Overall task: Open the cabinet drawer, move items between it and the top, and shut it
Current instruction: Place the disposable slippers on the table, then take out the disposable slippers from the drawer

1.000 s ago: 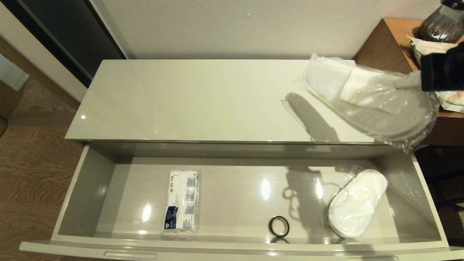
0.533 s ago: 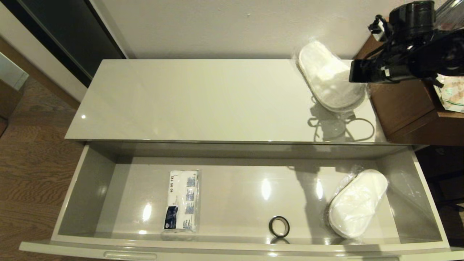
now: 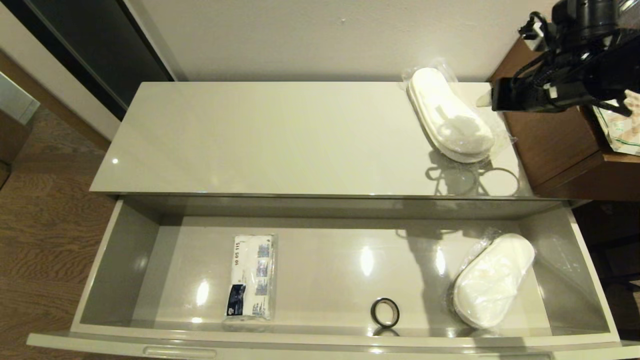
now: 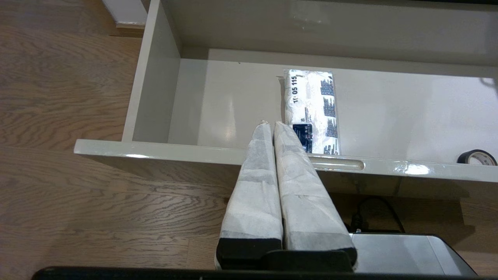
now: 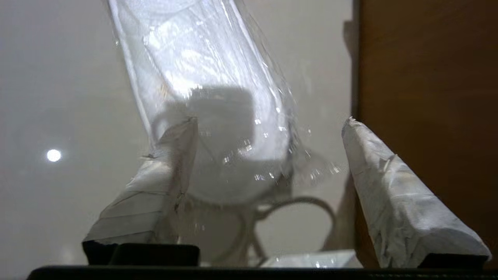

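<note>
Now slipper pack [image 3: 450, 116] lengthwise front-to-back on the top [image 3: 260, 140], right gripper [image 5: 268, 124] spread above it.

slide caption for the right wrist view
Open right gripper above a bagged slipper pack lying on the glossy cabinet top.

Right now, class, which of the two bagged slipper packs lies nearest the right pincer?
The slipper pack on the cabinet top, at its right end beside the open right pincer. The other pack lies down in the open drawer.

A hotel-like room (bagged slippers [image 3: 450, 117], wood floor [image 3: 40, 240]).
</note>
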Controlling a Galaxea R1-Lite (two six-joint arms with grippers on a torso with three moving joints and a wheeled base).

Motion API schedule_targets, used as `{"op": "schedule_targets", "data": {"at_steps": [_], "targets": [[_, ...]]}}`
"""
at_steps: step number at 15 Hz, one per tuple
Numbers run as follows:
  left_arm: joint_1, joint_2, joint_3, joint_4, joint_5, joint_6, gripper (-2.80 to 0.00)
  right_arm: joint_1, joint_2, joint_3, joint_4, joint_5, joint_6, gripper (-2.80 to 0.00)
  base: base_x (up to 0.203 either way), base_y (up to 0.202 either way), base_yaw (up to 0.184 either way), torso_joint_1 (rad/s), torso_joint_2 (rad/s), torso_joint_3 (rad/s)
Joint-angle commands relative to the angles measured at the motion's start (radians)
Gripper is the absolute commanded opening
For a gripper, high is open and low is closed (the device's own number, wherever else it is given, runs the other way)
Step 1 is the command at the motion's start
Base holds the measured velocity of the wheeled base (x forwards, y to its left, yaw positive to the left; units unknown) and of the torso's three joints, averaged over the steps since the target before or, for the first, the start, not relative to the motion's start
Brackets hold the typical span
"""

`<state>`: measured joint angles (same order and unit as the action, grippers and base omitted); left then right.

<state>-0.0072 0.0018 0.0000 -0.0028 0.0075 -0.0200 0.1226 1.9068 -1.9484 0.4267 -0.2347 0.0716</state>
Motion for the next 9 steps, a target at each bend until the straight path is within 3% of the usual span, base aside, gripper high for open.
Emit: {"op": "schedule_targets", "data": {"at_steps": [1, 4, 5, 6, 9], "targets": [[0.000, 0.000, 0.000, 0.000, 0.000, 0.000, -2.80, 0.003, -0.159, 0.037, 0.088, 0.003, 0.004, 0.00, 0.000, 0.000, 0.000, 0.000, 0.00, 0.000], [0.000, 0.000, 0.000, 0.000, 0.000, 0.000, -2.80, 0.027, -0.363, 0.197, 0.246, 0.040, 0.012, 0.00, 0.000, 0.000, 0.000, 0.000, 0.00, 0.000], [0.000, 0.000, 0.000, 0.000, 0.000, 0.001, -2.80, 0.037, -0.429, 0.285, 0.283, 0.046, 0.023, -1.89, 0.000, 0.000, 0.000, 0.000, 0.00, 0.000], [0.000, 0.000, 0.000, 0.000, 0.000, 0.000, -2.80, 0.048, -0.499, 0.382, 0.312, 0.051, 0.040, -2.80, 0.000, 0.000, 0.000, 0.000, 0.00, 0.000], [0.000, 0.000, 0.000, 0.000, 0.000, 0.000, -2.80, 0.069, -0.697, 0.629, 0.357, 0.055, 0.069, -2.80, 0.000, 0.000, 0.000, 0.000, 0.00, 0.000]]}}
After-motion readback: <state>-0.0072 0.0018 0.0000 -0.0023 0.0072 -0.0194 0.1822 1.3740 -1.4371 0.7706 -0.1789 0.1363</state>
